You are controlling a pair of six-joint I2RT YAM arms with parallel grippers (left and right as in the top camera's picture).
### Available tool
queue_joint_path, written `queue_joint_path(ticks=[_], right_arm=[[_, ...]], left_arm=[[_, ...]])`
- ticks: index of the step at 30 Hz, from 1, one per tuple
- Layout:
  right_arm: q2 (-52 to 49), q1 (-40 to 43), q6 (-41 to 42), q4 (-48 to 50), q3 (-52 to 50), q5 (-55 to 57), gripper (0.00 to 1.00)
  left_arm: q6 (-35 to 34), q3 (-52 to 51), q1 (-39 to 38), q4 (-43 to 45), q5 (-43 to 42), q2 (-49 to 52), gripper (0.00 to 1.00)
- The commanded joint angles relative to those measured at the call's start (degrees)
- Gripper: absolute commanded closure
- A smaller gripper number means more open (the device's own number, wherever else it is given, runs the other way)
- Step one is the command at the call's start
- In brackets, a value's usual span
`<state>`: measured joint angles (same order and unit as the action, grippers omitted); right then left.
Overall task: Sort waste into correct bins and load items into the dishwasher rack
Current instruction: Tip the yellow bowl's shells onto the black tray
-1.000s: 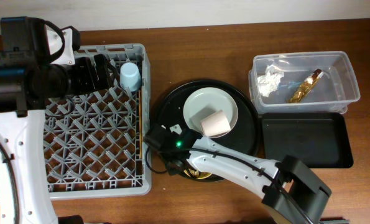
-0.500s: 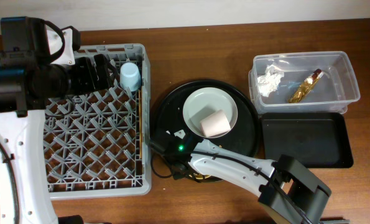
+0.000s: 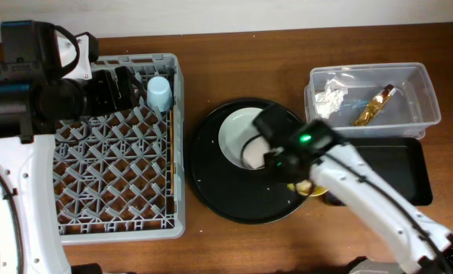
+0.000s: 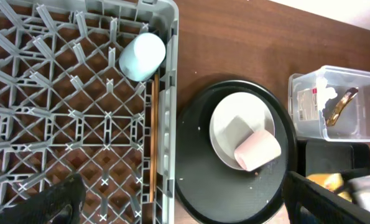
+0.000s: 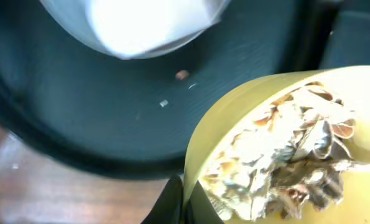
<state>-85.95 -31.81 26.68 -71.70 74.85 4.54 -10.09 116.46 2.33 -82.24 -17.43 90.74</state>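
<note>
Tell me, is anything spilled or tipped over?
Yes. The pink cup lies on its side on the plate instead of standing up. A few small crumbs are scattered on the round black tray, close to the yellow bowl heaped with food scraps.

Hovering wide open with the left gripper [image 3: 129, 87] at the far left; reaching in diagonally from the lower right with the right gripper [image 5: 183, 198], clamping tight on the yellow bowl [image 5: 229, 117] rim.

Yellow bowl [image 3: 305, 187] largely beneath right arm [image 3: 367, 192]
</note>
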Motion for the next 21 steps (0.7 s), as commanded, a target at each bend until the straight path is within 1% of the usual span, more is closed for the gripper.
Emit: queue_joint_path(ticks=[1,2,3,4,5,6,7,8,10,13,14,16,18,19,21], right_arm=[[3.48,20.68,-15.82,0.0,1.03,-13.99,0.96],[3.41,29.27,-21.97,0.61,1.01,-21.53,0.96],[3.08,39.54,-28.28,1.68,1.01,-30.93,0.96],[2.67,45.7,-31.47,2.1,1.01,-36.28,0.96],[1.86,53.64,-36.3,2.29,0.96,-43.82,0.96],[0.46,59.98,-38.93,2.27,0.72,-49.88,0.96],[-0.28,62.03,-39.95,2.29,0.35,-51.98,0.96],[-1.92,64.81,-43.1,2.34,-0.79,-56.81,0.96],[-4.63,67.95,-44.92,4.37,-4.61,-63.89,0.96],[-8.44,73.81,-44.89,12.5,-13.88,-75.67,0.96],[-8.87,74.99,-44.89,14.6,-15.89,-77.7,0.96],[-10.93,78.49,-44.89,23.06,-22.16,-81.94,0.96],[-13.86,79.38,-44.89,31.34,-26.64,-89.29,0.96],[-15.02,79.52,-44.89,32.37,-27.08,-93.5,0.96],[-15.45,79.6,-40.74,32.52,-26.91,-93.48,0.96]], left_arm=[[0.13,0.37,0.09,0.07,-0.61,-0.46,0.01],[0.13,0.37,0.09,0.07,-0.61,-0.46,0.01],[0.13,0.37,0.09,0.07,-0.61,-0.46,0.01],[0.11,0.37,0.09,0.04,-0.61,-0.46,0.01],[0.11,0.37,0.09,0.07,-0.61,-0.46,0.01],[0.13,0.37,0.09,0.07,-0.61,-0.46,0.01],[0.13,0.37,0.09,0.04,-0.61,-0.46,0.01],[0.13,0.37,0.09,0.07,-0.61,-0.46,0.01],[0.13,0.37,0.09,0.04,-0.61,-0.46,0.01],[0.13,0.37,0.09,0.07,-0.61,-0.46,0.01],[0.13,0.37,0.09,0.07,-0.61,-0.46,0.01],[0.13,0.37,0.09,0.04,-0.61,-0.46,0.01],[0.13,0.37,0.09,0.07,-0.61,-0.46,0.01],[0.13,0.37,0.09,0.07,-0.61,-0.46,0.01],[0.13,0.37,0.09,0.04,-0.61,-0.46,0.01]])
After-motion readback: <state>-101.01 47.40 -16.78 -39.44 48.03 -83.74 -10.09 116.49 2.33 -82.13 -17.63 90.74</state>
